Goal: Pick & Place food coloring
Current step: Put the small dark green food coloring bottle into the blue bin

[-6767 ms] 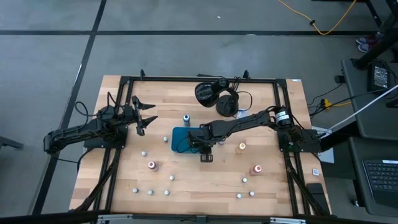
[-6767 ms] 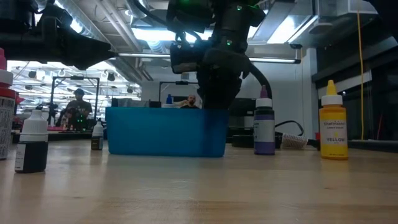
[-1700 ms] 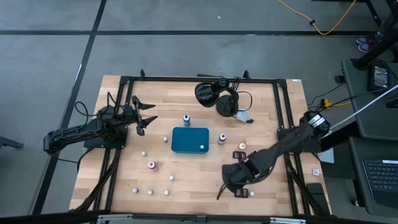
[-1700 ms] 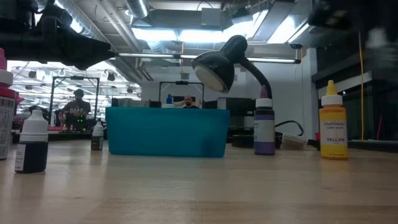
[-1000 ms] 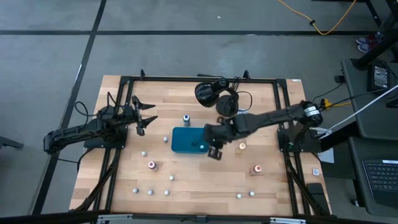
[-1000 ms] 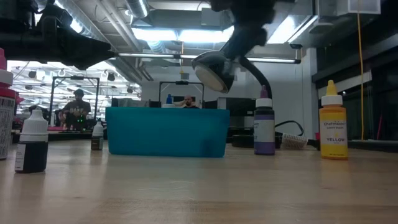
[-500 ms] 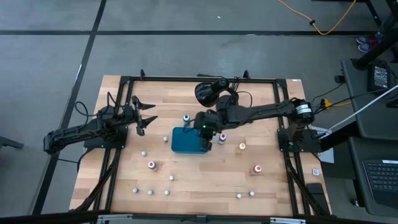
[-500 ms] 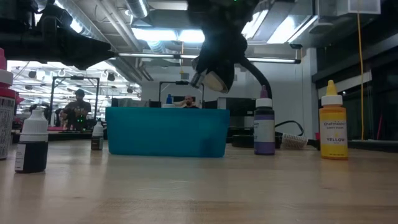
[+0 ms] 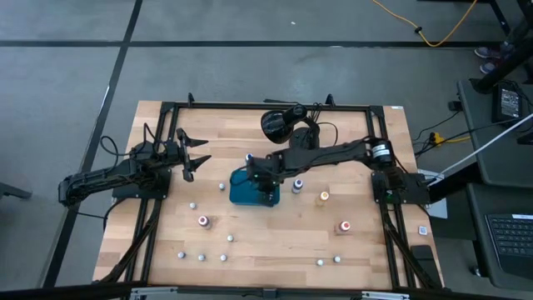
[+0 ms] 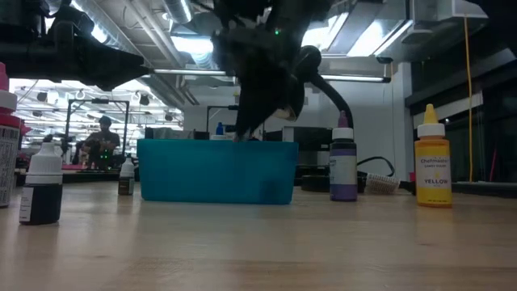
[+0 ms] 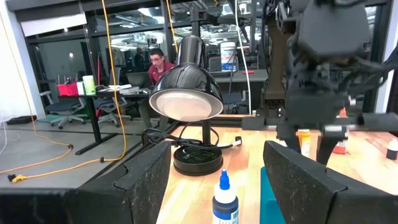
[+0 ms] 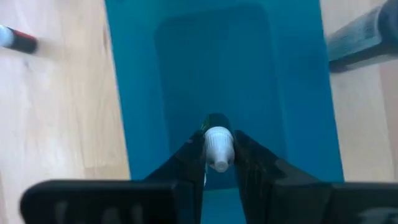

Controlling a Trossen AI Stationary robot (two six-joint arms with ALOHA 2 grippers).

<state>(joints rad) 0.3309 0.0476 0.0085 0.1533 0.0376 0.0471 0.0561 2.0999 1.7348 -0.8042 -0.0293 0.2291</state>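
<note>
right claw (image 12: 217,152) clamping white-capped bottle (image 12: 217,144), above teal tray (image 12: 249,74)

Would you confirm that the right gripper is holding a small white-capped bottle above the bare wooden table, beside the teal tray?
Not quite: the right gripper holds the small white-capped bottle directly above the teal rectangular plastic tray, not above bare wood beside it. The right wrist view shows the tray's floor beneath the bottle.

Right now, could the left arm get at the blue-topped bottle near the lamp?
Probably yes: the left gripper waits open, and bare table lies between it and the blue-topped bottle.
</note>
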